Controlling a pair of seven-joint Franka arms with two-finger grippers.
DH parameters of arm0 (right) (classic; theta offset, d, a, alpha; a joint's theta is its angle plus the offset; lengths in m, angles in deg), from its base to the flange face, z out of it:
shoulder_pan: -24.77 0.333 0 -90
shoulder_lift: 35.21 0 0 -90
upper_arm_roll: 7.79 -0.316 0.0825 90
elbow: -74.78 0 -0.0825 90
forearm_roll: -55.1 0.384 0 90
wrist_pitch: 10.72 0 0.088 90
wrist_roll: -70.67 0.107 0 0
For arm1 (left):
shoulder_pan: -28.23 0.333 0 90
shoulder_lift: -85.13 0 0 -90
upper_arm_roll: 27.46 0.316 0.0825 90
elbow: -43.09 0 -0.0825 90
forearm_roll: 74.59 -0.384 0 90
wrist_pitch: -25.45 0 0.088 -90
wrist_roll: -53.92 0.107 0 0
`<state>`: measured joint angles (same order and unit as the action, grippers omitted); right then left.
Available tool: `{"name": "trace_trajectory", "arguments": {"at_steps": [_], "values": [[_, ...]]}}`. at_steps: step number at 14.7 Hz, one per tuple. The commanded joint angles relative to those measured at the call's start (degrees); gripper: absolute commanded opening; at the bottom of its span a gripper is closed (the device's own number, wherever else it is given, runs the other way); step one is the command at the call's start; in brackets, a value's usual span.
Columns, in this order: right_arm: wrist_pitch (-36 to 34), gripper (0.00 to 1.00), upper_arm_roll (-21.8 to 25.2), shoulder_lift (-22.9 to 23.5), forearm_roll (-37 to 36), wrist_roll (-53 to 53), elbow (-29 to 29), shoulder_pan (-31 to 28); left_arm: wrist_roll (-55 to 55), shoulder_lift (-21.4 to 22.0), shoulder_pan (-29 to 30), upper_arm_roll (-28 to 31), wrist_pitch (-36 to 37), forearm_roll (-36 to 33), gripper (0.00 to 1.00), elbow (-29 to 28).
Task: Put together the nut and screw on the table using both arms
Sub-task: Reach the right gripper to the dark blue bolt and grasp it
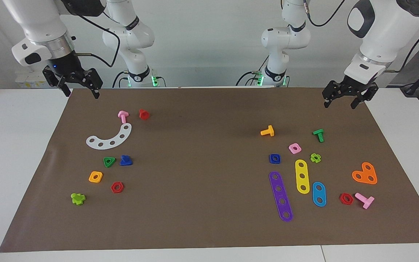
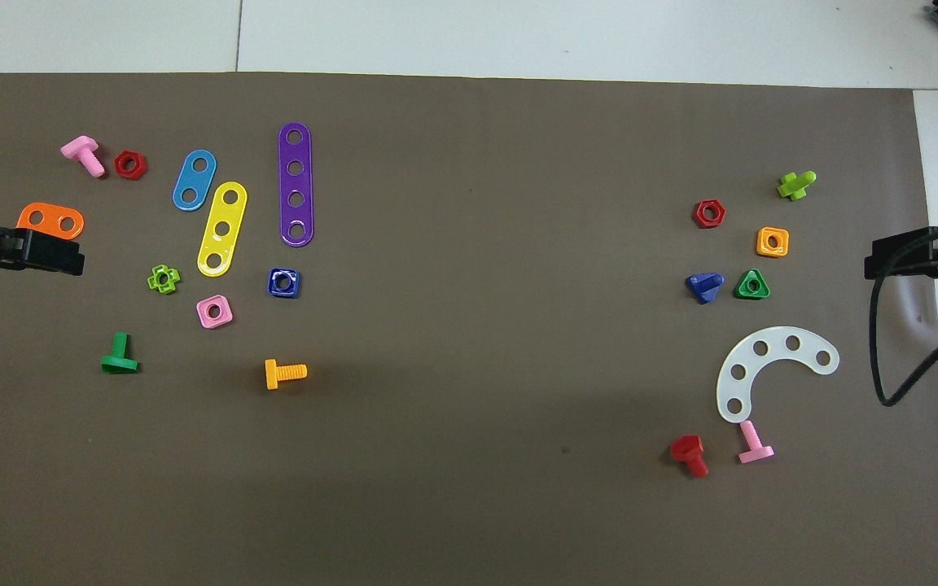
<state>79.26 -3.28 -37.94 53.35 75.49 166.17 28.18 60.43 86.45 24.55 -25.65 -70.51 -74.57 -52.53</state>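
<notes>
Nut [image 1: 274,158]: on mat [image 1: 202,174], beside pink nut [image 1: 294,148] | Screw [image 1: 126,160]: touching green nut [image 1: 109,161] | Left gripper [image 1: 344,100]: released, over mat edge | Right gripper [image 1: 81,92]: released, over mat edge | Writing: none legible

Dark-blue square nut [image 1: 274,158] flat on mat, dark-blue triangular-headed screw [image 1: 126,160] well apart
</notes>
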Motion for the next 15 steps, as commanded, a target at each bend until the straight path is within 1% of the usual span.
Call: {"name": "trace_trajectory", "arguments": {"at_steps": [1,4,6,9,10,11,12,15], "values": [[0.28,1.0,-0.21,-0.52,0.51,-1.13,0.9,-0.25,0.69,1.84,0.51,-0.4,-1.42,-0.9,1.0,-2.29],[0.1,1.0,-0.21,-0.69,0.51,-0.69,1.69,-0.25,0.69,1.84,0.08,-0.4,-1.42,-0.9,1.0,-2.29],[1.24,1.0,-0.3,-1.74,0.43,-0.95,3.7,-0.16,0.61,1.84,0.34,-0.4,-1.42,-0.9,1.0,-2.29],[3.17,1.0,-0.38,-1.4,0.43,-1.04,5.46,0.45,0.61,1.84,0.43,-0.4,-2.12,-0.9,1.0,-2.03],[6.31,1.0,-0.38,-1.48,0.51,-0.95,7.91,0.8,0.87,1.67,0.43,-0.4,-2.39,-0.82,1.0,-1.76],[11.04,1.0,-0.38,-2.18,0.51,-0.95,12.28,1.41,0.87,1.32,0.43,-0.49,-2.3,-0.29,1.0,-0.8],[14.22,1.0,-0.38,-2.45,0.51,-0.95,15.2,2.12,0.78,0.79,0.43,-0.49,-1.78,0.06,1.0,0.77],[21.69,1.0,-0.38,0.62,0.6,-1.22,20.66,3.27,0.43,-0.97,0.69,-0.4,1.29,2.61,1.0,4.82]]}}
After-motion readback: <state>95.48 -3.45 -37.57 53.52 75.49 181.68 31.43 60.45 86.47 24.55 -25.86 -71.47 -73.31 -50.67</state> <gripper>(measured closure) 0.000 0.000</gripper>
